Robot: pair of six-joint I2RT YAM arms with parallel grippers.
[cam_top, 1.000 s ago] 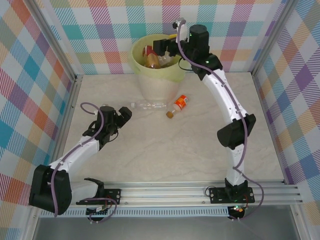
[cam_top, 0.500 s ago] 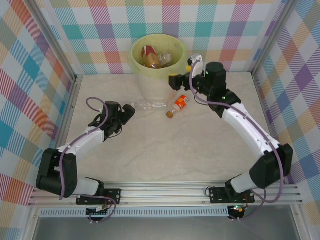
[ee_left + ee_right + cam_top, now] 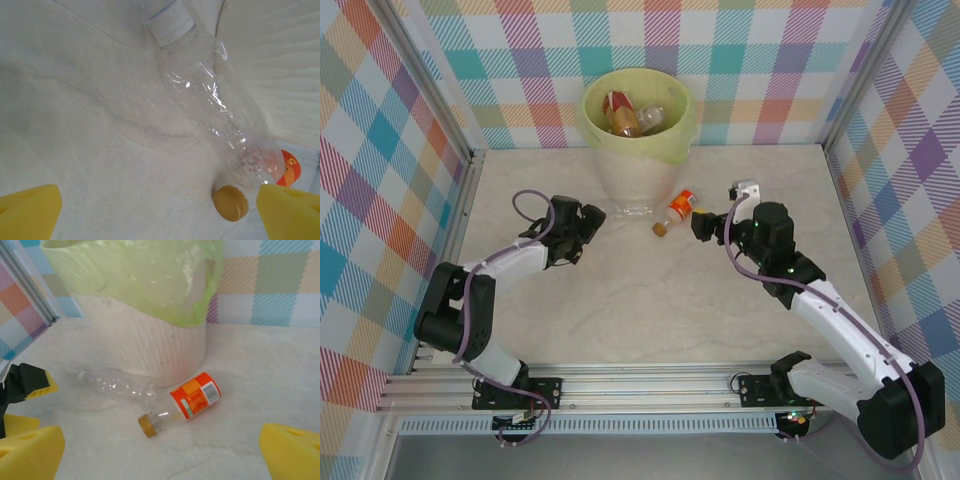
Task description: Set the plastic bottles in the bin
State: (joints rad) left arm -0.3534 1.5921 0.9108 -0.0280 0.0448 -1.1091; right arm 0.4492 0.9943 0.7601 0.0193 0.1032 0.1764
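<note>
Your left hand sits low over the table, left of centre in the top view. Its fingers are spread wide with nothing between them. In its wrist view the yellow pads stand at the two bottom corners of the frame.

Just ahead of it a clear bottle lies on its side on the table. Its white cap is at the top of the left wrist frame and its base runs down to the lower right, close along the foot of the bin.

An orange-labelled bottle also lies on its side, just right of the clear one in the top view. Its brown cap is right beside the clear bottle's base; you cannot tell whether the two touch.

The bin stands at the top centre of the top view against the checked wall. It is lined with a yellow-green bag and several bottles already lie inside it, one of them red-labelled.

Your right hand is right of centre in the top view, near the orange-labelled bottle and pointed at it. Its fingers are also wide apart and empty, and both loose bottles lie mid-frame in its wrist view, in front of the bin.
</note>
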